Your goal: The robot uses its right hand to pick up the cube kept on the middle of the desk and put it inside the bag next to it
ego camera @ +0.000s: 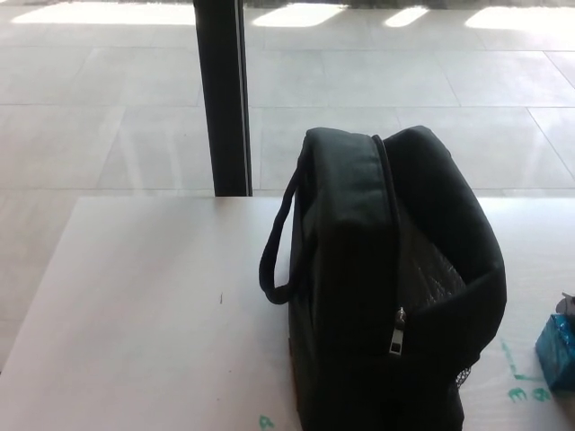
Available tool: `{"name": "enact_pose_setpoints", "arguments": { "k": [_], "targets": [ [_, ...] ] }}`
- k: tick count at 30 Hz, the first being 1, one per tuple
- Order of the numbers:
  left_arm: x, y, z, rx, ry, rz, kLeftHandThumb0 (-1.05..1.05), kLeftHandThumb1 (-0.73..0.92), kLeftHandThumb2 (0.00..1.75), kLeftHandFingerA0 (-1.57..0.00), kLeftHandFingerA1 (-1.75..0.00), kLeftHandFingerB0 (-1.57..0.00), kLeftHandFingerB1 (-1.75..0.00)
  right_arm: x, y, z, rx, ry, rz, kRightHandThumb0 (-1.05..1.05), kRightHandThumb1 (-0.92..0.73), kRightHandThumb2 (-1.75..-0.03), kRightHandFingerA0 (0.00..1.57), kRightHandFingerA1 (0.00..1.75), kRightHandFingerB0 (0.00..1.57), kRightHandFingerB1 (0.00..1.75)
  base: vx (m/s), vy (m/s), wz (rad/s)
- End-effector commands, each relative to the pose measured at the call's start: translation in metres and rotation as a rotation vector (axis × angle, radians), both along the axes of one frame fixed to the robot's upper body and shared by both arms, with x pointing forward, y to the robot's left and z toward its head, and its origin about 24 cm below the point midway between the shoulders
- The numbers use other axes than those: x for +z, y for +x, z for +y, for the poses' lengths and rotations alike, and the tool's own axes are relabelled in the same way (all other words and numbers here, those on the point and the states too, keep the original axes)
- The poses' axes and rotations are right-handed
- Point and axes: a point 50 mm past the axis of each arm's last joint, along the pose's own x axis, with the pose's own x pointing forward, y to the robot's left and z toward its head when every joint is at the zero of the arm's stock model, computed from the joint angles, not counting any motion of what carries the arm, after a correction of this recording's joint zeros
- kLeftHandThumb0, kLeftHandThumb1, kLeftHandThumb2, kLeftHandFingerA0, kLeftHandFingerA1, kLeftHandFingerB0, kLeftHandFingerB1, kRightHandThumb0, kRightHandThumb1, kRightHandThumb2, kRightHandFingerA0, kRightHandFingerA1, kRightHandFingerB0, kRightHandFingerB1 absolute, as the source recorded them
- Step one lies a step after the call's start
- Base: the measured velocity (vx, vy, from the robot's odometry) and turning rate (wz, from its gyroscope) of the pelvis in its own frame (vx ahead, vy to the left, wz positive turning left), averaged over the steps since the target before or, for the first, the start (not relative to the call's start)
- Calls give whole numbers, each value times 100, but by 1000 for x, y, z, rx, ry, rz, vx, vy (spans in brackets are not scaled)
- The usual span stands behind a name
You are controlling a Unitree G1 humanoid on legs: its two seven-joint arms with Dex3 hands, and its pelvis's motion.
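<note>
Cube (pixel 559 352): blue-green, shiny, resting on the worktop (pixel 135 314) at the far right edge of the head view, partly cut off by the frame. Located to the right of the bag (pixel 359 269), near its lower right corner, not touching it, outside it.

Right hand (pixel 569 303): visible only as a small dark grey sliver at the right edge, just above the cube. Contact with the cube not determinable. Grip state: cannot tell from so little of it, whether wide, narrow or holding.

Bag: black fabric, standing upright on the worktop, right of centre, bottom cut off by the lower frame edge. Top zip undone, with the opening facing up and to the right. Quilted silver lining (pixel 436 274) showing inside the opening. Metal zip pull (pixel 396 332) hanging at the near end of the zip track. Carry handle (pixel 274 247) looping out from the bag's left side, its lower end hanging just above the worktop.

Worktop: pale, matt, with green markings (pixel 526 392) near the cube and one more green mark (pixel 265 420) at the lower edge, left of the bag. Small dark speck (pixel 221 298) left of the handle.

Background: black post (pixel 222 94) rising behind the far worktop edge, left of the bag. Light tiled floor (pixel 108 90) beyond, with bright patches along the top of the view.
</note>
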Motion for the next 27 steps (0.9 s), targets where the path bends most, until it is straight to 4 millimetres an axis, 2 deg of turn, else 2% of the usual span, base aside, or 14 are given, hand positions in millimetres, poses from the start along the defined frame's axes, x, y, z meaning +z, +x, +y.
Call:
{"name": "enact_pose_setpoints", "arguments": {
  "k": [1,3,6,11,12,13,14,15,16,18,21,23,24,27],
  "targets": [
    [4,3,0,-43,-5,-11,-68,42,82,-29,-58,-38,-55,-29,-19,3,99,62,-63,-28,-77,-83,79,140,74,82,0,0,0],
    [4,3,0,-30,-11,-8,-67,41,81,-31,-59,-39,-56,-28,-19,2,104,83,-82,-28,-75,-84,83,129,75,66,0,0,0],
    [4,3,0,-28,-11,-6,-66,41,81,-30,-58,-39,-56,-27,-18,2,107,99,-96,-27,-74,-86,84,131,76,64,0,0,0],
    [4,1,1,-53,14,-1,-70,43,83,-29,-59,-40,-56,-24,-20,3,150,135,-172,-28,-72,-80,86,149,78,63,0,0,0],
    [4,1,0,-51,5,-2,-69,42,82,-28,-59,-40,-56,-23,-19,2,141,138,-174,-28,-75,-82,85,156,80,70,0,0,0],
    [3,0,0,-52,-1,3,-67,42,82,-27,-58,-40,-57,-22,-19,1,138,150,-195,-26,-74,-83,83,165,70,125,0,0,0],
    [3,0,0,-52,-1,3,-67,42,82,-27,-58,-40,-57,-22,-19,1,138,152,-198,-26,-74,-83,83,165,70,125,0,0,0],
    [3,0,0,-48,2,3,-63,51,57,-36,-57,-43,-46,-19,-18,1,134,165,-218,-27,-72,-79,86,168,71,105,0,0,0],
    [2,0,0,-43,8,4,-70,43,81,-31,-60,-41,-56,-11,-16,-1,131,199,-272,-27,-71,-86,87,171,68,134,0,0,0],
    [2,-1,1,-45,11,9,-71,44,83,-32,-60,-39,-55,-7,-14,-2,138,206,-298,-24,-64,-94,84,174,70,150,0,0,0],
    [1,-2,1,-54,19,13,-68,42,83,-29,-59,-44,-57,16,-7,-9,130,214,-381,-19,-61,-94,84,173,70,152,0,0,0],
    [1,-1,1,-52,31,19,-63,40,84,-29,-59,-42,-57,28,-2,-13,112,221,-420,-20,-64,-91,85,172,74,138,0,0,0],
    [1,-1,1,-50,29,19,-65,43,84,-30,-59,-43,-57,46,3,-18,92,228,-475,-21,-63,-93,87,170,83,105,0,0,0],
    [0,-1,3,-47,28,28,-67,43,83,-32,-60,-43,-57,71,10,-26,46,287,-544,-20,-66,-98,83,175,69,146,0,0,0]
  ]
}}
